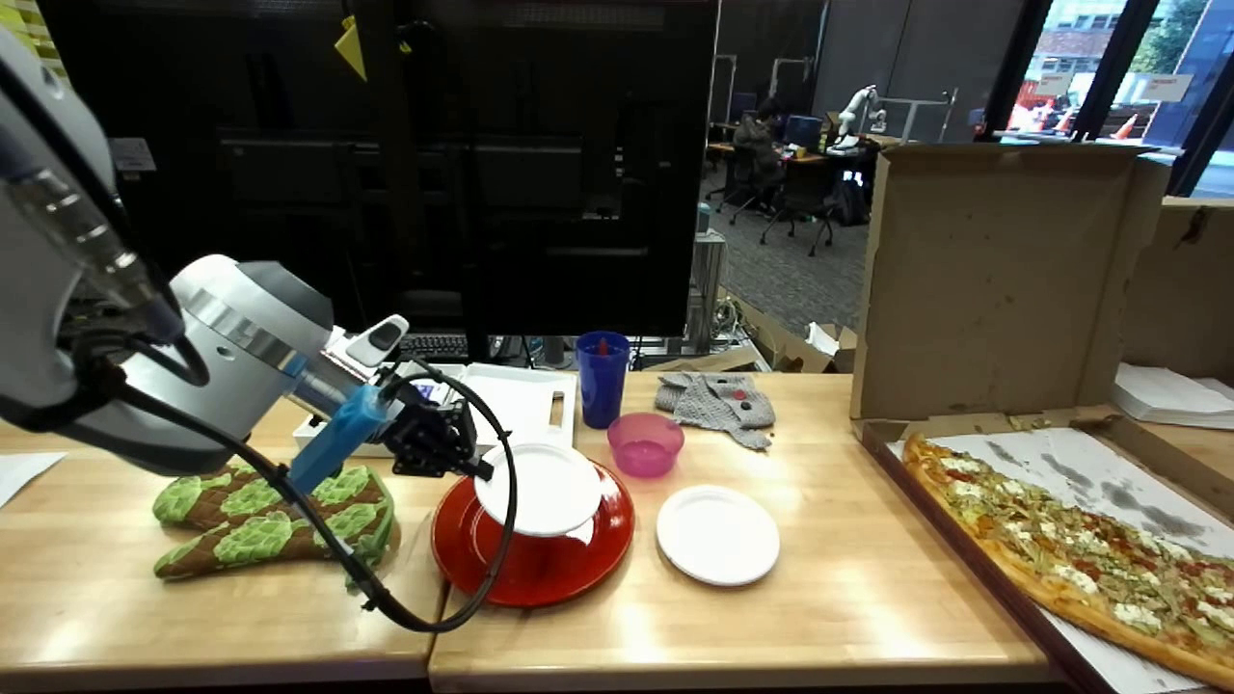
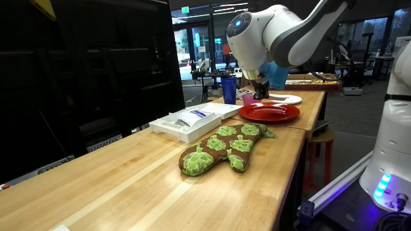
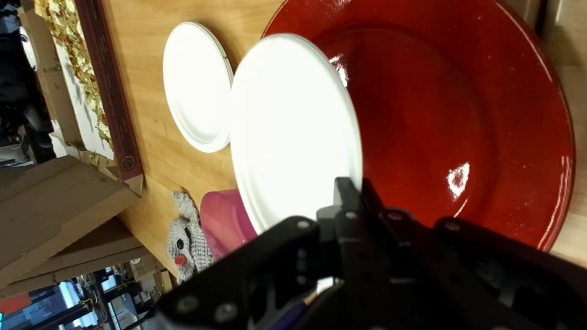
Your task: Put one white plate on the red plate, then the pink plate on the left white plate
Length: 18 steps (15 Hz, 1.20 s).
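We see the red plate (image 3: 440, 114) as the biggest of the dishes: round, deep red and glossy, with a ringed ridge around its flat middle and bright glints on the glaze. It lies on the wooden table (image 1: 868, 598). One white plate (image 3: 289, 133), round, plain and clearly smaller, is held above it, hiding part of the red from us in the wrist view. The other white plate (image 1: 718, 536), its match, lies on the table just beside the red plate. The pink plate (image 1: 646, 445) is the smallest across: a deep, see-through dish, standing upright near the blue cup (image 1: 603, 381).

For writing, we find white signs (image 1: 1166, 88) on the window glass, too small for us to read; blue print on a packet (image 2: 196, 115) in the white case (image 2: 202, 130), too blurred; and a round mark (image 3: 128, 162) on the side of the pizza box (image 3: 111, 87) that we cannot make out.

The gripper (image 3: 355, 188) has its fingers clamped on the edge of the raised white plate, parted only by that thin rim, one finger lying over the upper face.
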### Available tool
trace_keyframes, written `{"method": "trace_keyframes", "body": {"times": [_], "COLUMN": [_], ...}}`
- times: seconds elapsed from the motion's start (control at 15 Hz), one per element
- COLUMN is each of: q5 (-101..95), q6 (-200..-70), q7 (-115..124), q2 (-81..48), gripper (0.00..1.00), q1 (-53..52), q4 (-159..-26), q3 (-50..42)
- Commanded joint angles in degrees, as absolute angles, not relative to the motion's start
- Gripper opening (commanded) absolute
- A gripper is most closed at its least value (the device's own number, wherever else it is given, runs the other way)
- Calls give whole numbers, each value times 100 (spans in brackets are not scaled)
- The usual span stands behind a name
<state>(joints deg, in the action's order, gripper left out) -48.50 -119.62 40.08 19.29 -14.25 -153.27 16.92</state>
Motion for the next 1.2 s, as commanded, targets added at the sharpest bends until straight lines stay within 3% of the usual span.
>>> {"method": "trace_keyframes", "body": {"times": [0.0,1.0,1.07,1.13], "q5": [-4845,-5015,-5038,-5064], "q6": [-12020,-12219,-12210,-12227], "q7": [4078,4343,4335,4325], "q2": [1567,655,652,659], "gripper": [1,1,29,29], "q1": [-1319,-1135,-1156,-1170], "q4": [-15055,-14749,-14750,-14758], "q3": [1705,1512,1529,1536]}}
